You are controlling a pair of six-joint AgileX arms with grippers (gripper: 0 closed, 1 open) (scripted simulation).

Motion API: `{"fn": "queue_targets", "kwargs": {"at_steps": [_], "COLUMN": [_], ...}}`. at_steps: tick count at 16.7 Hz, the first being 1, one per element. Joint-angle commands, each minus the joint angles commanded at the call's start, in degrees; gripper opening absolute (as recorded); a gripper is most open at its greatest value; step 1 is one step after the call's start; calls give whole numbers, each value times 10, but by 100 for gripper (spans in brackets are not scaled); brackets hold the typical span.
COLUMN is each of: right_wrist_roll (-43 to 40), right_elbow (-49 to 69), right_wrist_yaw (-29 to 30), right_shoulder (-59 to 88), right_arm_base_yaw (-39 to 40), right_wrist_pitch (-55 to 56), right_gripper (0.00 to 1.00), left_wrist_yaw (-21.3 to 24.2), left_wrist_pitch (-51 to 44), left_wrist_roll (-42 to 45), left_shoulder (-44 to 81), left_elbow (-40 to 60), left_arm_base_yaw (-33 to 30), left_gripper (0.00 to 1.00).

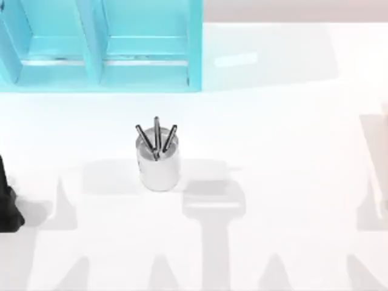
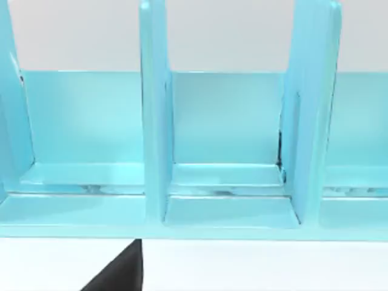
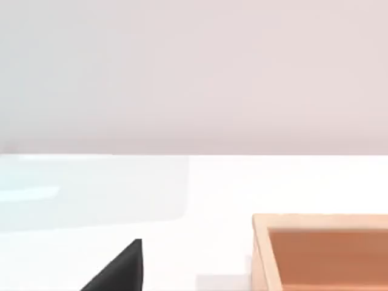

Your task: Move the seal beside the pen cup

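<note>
While the pen cup stands mid-frame on the white worktop, the left end effector sits at left edge; I cannot tell its grip.

- One pen cup on the white table, silver and upright.
- Three dark pens poking out of its top, fanned apart.
- One turquoise shelf rack at the table's far left; the left wrist view counts two upright dividers across it.
- One orange-brown box, seen from the right wrist.
</note>
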Motion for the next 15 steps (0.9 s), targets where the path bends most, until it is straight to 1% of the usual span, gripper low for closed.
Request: {"fn": "queue_targets", "kwargs": {"at_steps": [4, 7, 10, 15], "right_wrist_roll": [0, 0, 0, 0], "right_elbow": [0, 0, 0, 0], "right_wrist_yaw": [0, 0, 0, 0], "right_shoulder": [0, 0, 0, 0], "right_arm_base_yaw": [0, 0, 0, 0], "right_wrist_pitch": [0, 0, 0, 0], "right_gripper": [100, 100, 100, 100], "left_wrist_yaw": [0, 0, 0, 0], "left_wrist_pitch": [-18, -83, -181, -382], "left_wrist_roll": [2, 10, 21, 43], "left_shoulder": [19, 91, 215, 482], "left_elbow": [18, 86, 192, 410], "left_arm_base_yaw": [2, 8, 18, 37], "left_gripper": [100, 100, 100, 100]}}
